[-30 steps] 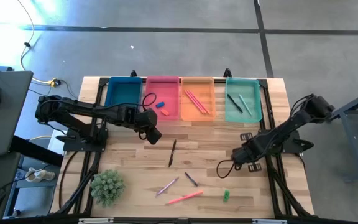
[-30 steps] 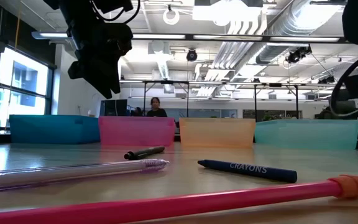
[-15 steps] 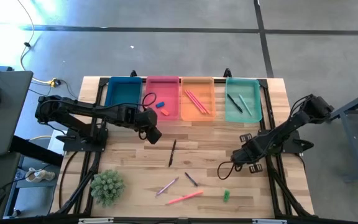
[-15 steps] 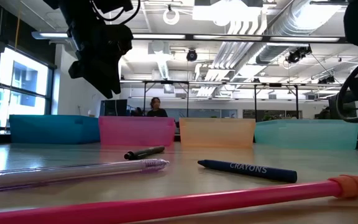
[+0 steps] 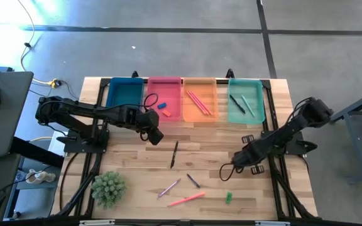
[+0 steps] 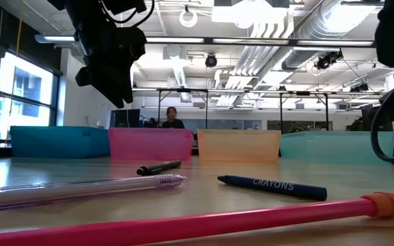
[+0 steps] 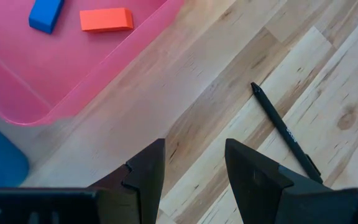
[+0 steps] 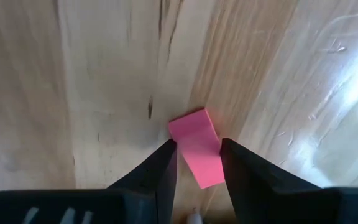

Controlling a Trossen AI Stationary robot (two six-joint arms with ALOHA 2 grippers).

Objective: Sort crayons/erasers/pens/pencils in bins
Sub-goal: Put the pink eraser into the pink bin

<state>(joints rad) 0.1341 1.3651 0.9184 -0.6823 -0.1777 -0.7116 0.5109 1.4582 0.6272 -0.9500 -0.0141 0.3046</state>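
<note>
Lying between the right pincer's [image 8: 197, 163] narrowed fingers, pink eraser [image 8: 197, 147]; contact unclear.

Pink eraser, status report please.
Right gripper part open around small pink eraser block at the wooden table. Left gripper open, empty, near pink plastic bin. Nothing obstructing.

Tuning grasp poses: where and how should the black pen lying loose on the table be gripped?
Grip the black pen mid-barrel from straight above, gripper fingers across its thin width. It lies flat on the table, nearly front-to-back, with bare wood on both sides. The open left gripper hovers nearest.
</note>
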